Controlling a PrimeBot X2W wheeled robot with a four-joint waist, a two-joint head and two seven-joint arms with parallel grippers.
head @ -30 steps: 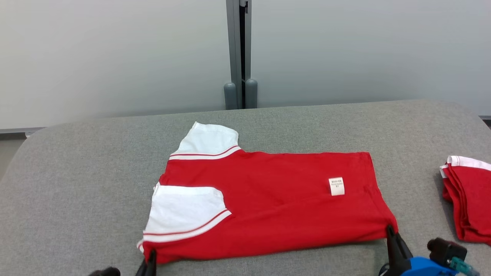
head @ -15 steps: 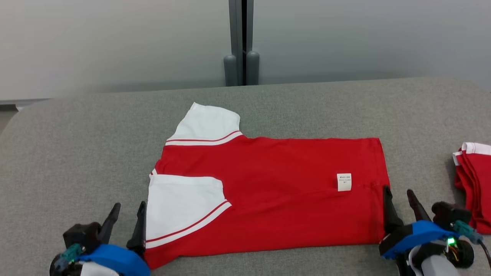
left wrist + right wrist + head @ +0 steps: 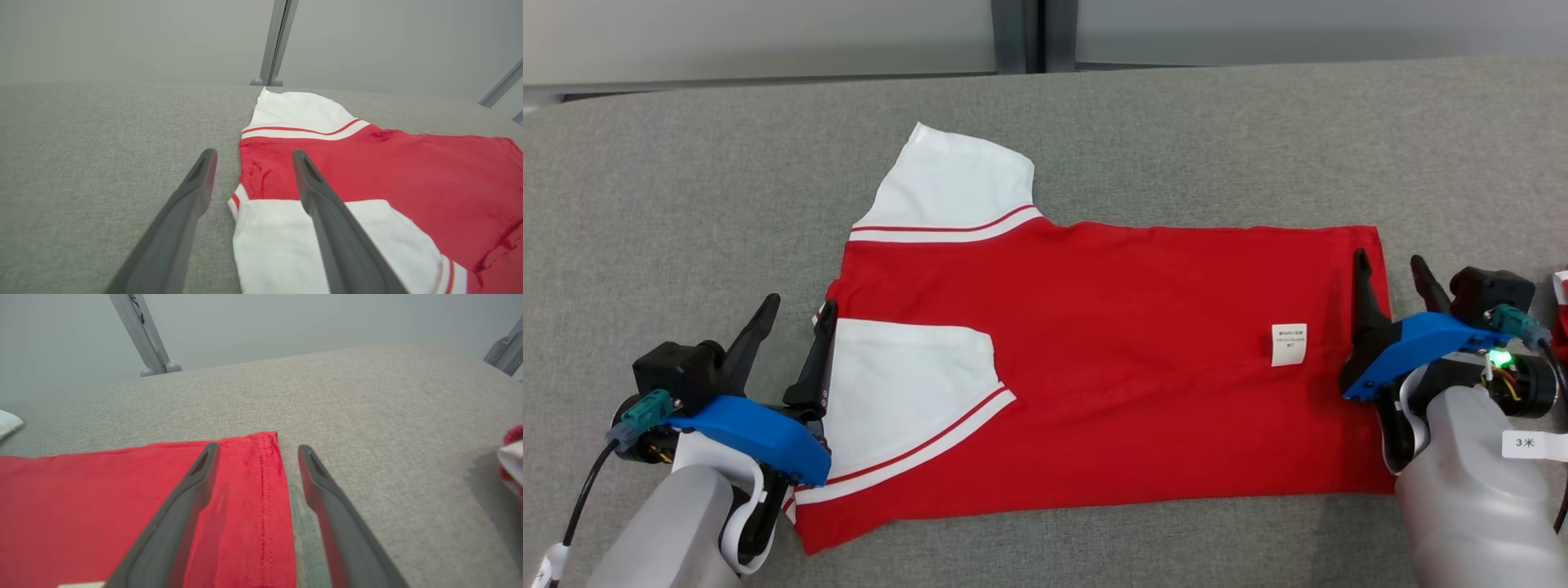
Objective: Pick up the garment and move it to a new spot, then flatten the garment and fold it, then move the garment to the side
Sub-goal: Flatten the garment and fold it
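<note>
- The left gripper (image 3: 800,302) stands open at the garment's left end. It straddles the edge: in the left wrist view one finger (image 3: 179,216) is over bare counter and the other is above the cloth. That looks like lining up to pinch the shoulder end for the next fold. I cannot tell whether it touches the cloth.
- The red T-shirt (image 3: 1111,359) lies flat in the middle of the grey counter (image 3: 1176,131), turned sideways with shoulders left and hem right.
- Its near sleeve (image 3: 907,392) is turned in on top of the red body, while the far sleeve (image 3: 956,188) sticks out towards the far side. I judge the near side folded and the far side not yet.
- A white label (image 3: 1289,345) shows near the hem.
- The right gripper (image 3: 1387,257) is spread open across the hem edge near the far right corner. One finger (image 3: 179,514) is above the red cloth and the other is over the counter. It mirrors the left, probably so both ends can be lifted together and the fold stays straight.
- A bit of red-and-white cloth (image 3: 512,451) sits at the right edge, well apart from the hem. Too little of it shows to name it.
- Count: two grippers, neither holding anything; one T-shirt spread out; two white sleeves; one label; one scrap of other cloth.
</note>
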